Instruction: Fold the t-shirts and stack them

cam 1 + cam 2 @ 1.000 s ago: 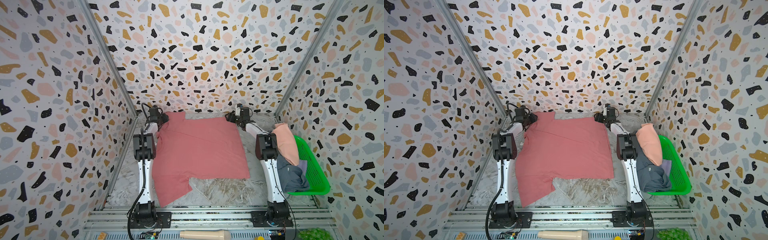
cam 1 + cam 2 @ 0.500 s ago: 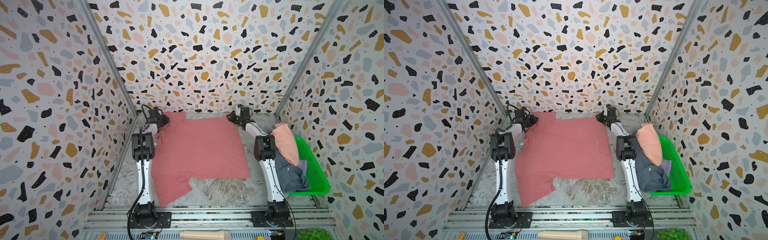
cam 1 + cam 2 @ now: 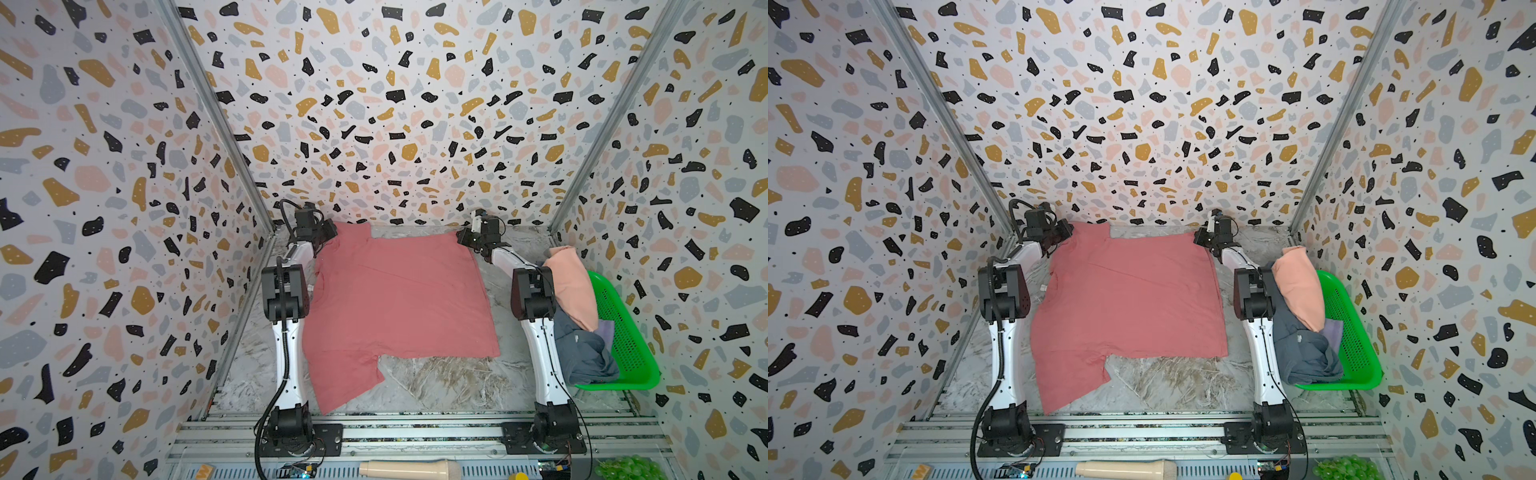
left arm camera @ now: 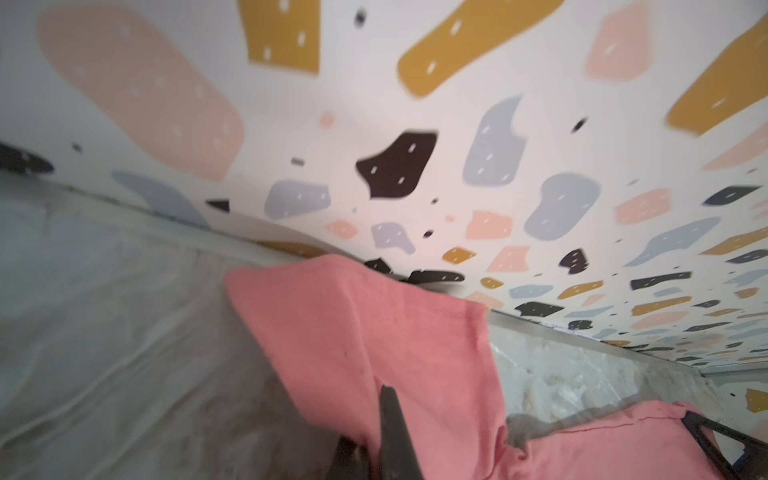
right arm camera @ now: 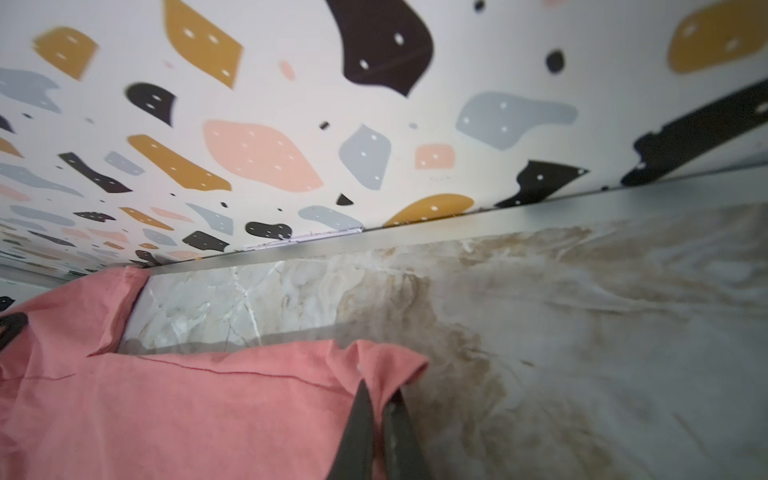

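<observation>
Far corners of the rose-red t-shirt (image 3: 395,299), spread on the surface (image 3: 436,382) between them, are pinched in the closed left claw (image 4: 374,436) and right claw (image 5: 380,415). If little cloth is caught, a corner may be dropped on lifting, skewing the fold.

4 t-shirts counted in a top view: 1 rose-red t-shirt (image 3: 395,299), 1 peach t-shirt (image 3: 571,286), 1 slate blue-grey t-shirt (image 3: 582,353) and 1 lavender t-shirt (image 3: 606,332), of which only a corner shows; 1 green basket (image 3: 627,332); 1 marbled surface (image 3: 436,382); 2 white-and-black arms, the left arm (image 3: 286,332) and the right arm (image 3: 540,345); 2 hands, the left hand (image 3: 330,235) and the right hand (image 3: 462,240); 1 beige cylinder (image 3: 409,469); 1 bunch of green grapes (image 3: 627,467); 3 speckled walls (image 3: 395,104).
</observation>
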